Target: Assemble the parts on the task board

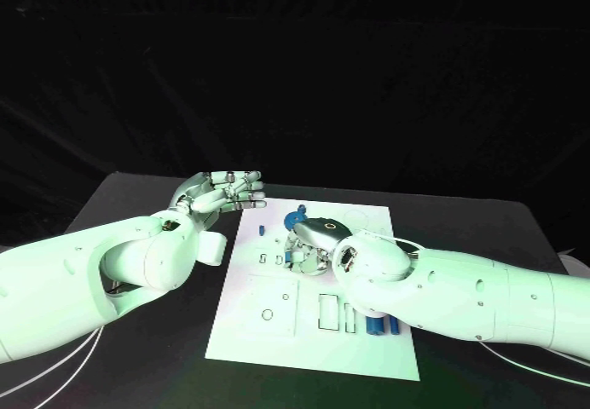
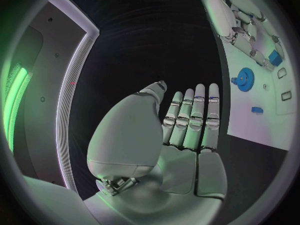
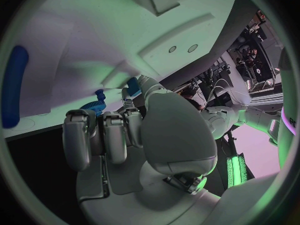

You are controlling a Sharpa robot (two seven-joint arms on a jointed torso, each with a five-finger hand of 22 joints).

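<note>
A: From the head camera, the white board lies mid-table, and the right hand sits low over its upper half, wrist turned in, back of the hand up. A blue gear peeks out just past it, near the board's far edge.

B: And the left wrist camera gives what that view can't: the gear is clear of the hand, and a small blue block sits right among the right hand's fingers.

A: Held?

B: The right wrist camera shows a small blue piece at the thumb tip, with the other fingers bent forward. Touching it, certainly. Whether it's actually pinched, I cannot tell.

A: Left hand?

B: Raised off the board's left far corner, fingers extended in the head view. Its own camera shows the fingers straight, side by side, thumb apart, nothing in the palm.

A: Near the board's front edge, 2 blue pegs lie side by side next to the slots. A long blue piece lies on the board in the right wrist camera.
</note>
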